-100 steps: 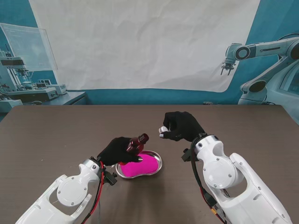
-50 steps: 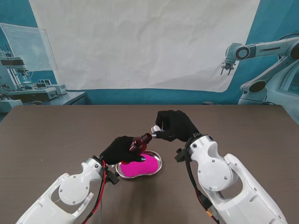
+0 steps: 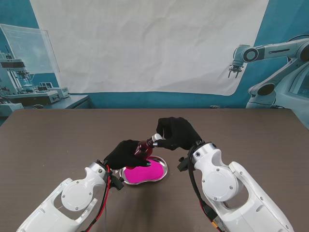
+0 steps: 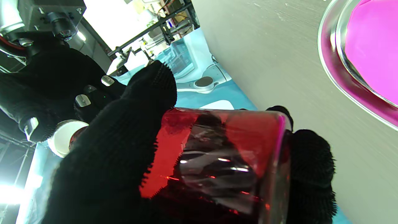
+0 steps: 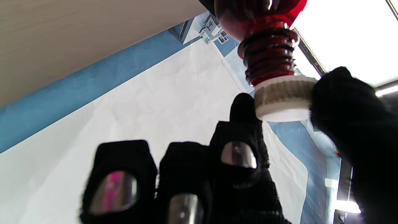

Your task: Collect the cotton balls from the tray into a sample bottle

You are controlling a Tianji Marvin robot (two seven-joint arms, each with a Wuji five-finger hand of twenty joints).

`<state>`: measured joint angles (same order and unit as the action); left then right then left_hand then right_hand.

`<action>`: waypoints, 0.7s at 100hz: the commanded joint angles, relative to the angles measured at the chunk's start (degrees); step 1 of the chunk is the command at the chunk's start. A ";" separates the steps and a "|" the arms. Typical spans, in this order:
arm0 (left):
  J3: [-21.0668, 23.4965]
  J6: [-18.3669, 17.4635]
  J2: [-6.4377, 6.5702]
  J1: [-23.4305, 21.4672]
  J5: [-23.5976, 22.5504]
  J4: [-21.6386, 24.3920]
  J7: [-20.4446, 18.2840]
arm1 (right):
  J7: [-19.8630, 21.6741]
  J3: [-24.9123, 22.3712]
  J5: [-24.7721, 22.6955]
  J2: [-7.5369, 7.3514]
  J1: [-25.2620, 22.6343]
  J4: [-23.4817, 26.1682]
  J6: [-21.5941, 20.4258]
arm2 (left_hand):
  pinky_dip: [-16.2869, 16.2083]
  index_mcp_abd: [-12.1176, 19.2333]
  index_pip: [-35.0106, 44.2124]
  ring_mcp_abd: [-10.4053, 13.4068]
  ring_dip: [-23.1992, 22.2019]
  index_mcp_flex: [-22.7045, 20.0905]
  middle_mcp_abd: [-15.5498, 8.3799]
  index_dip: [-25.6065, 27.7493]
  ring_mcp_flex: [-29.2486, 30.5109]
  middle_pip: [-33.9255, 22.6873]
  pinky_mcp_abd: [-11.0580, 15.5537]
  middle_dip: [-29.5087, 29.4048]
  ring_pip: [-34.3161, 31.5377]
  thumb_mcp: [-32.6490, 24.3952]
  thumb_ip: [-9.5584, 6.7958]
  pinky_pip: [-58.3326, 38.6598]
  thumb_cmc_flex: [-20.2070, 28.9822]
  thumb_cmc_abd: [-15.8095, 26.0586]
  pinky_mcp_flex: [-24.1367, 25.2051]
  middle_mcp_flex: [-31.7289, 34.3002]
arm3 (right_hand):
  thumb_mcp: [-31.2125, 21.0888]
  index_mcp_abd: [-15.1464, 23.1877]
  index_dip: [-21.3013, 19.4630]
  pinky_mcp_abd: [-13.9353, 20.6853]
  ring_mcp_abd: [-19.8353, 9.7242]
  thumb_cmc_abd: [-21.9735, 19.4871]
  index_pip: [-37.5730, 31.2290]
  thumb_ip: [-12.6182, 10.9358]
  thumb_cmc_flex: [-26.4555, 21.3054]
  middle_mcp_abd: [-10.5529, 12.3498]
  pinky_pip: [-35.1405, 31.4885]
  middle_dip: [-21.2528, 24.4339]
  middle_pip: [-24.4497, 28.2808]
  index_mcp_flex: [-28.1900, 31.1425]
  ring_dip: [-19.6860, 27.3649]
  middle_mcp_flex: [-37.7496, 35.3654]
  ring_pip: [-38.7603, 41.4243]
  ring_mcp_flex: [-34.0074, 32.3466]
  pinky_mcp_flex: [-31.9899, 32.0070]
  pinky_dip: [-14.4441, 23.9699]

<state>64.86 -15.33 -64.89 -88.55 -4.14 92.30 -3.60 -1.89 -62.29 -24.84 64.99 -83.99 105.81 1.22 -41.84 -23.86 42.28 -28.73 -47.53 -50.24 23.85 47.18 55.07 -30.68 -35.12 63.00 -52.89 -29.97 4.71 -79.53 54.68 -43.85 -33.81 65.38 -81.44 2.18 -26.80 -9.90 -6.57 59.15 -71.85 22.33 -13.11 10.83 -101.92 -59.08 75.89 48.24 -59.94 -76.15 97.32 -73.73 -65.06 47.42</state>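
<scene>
My left hand point(image 3: 124, 153) is shut on a dark red sample bottle point(image 3: 143, 147), held tilted above the tray with its neck pointing away from me and to the right. The bottle point(image 4: 217, 158) fills the left wrist view between black-gloved fingers. My right hand point(image 3: 177, 132) pinches a white ribbed cap point(image 3: 157, 137) at the bottle's mouth. In the right wrist view the cap point(image 5: 281, 98) touches the end of the threaded neck point(image 5: 269, 53). The steel tray point(image 3: 161, 173) with a pink liner sits under the bottle. No cotton balls are visible.
The brown table point(image 3: 251, 135) stretches away on all sides of the tray. A white backdrop and blue wall stand behind the far edge. The pink-lined tray rim point(image 4: 329, 62) shows in the left wrist view.
My right hand has carried the white cap leftward and nearer, from apart from the bottle to its mouth. The left hand has kept the bottle almost still over the tray.
</scene>
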 commanded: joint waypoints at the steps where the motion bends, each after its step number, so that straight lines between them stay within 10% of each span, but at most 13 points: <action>1: 0.01 -0.18 -0.26 0.05 0.22 -0.01 -1.13 | 0.57 0.49 -0.32 0.28 -0.09 -0.42 -0.30 | -2.34 8.28 9.82 -1.26 -1.43 -9.10 -1.96 1.12 1.38 -0.52 5.12 0.51 -3.49 -19.66 -0.99 -5.27 15.88 26.79 0.57 3.12 | -8.14 1.58 -0.65 -1.34 -2.37 -0.60 -5.11 -6.01 -7.32 1.79 -8.41 -0.60 1.19 5.29 -1.01 -4.45 5.90 -1.83 -2.26 -0.32; 70: -0.02 -0.22 -0.26 -0.03 0.23 -0.04 -1.11 | -0.72 2.08 -1.02 0.58 0.80 -2.21 -0.41 | -2.35 8.24 9.79 -1.29 -1.42 -9.02 -1.93 1.10 1.39 -0.54 5.12 0.58 -3.47 -19.65 -0.95 -5.27 15.94 26.71 0.57 3.00 | -8.02 1.67 -1.06 -1.24 -2.24 -0.24 -4.63 -5.44 -7.45 1.69 -8.43 -0.65 1.00 5.41 -1.03 -4.48 5.93 -1.82 -2.26 -0.36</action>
<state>64.69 -15.53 -64.88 -88.47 -4.08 92.01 -3.62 -3.39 -60.71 -25.67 65.16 -83.20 104.03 1.04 -41.84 -23.79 42.28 -28.73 -47.54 -50.24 23.85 47.18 55.05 -30.68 -35.12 62.99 -52.89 -29.97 4.71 -79.53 54.68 -43.85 -33.76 65.38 -81.44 1.88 -26.80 -9.93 -6.38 59.96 -71.55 22.32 -13.57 10.51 -101.93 -59.08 75.41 48.85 -59.94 -76.69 97.32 -73.73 -65.19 47.42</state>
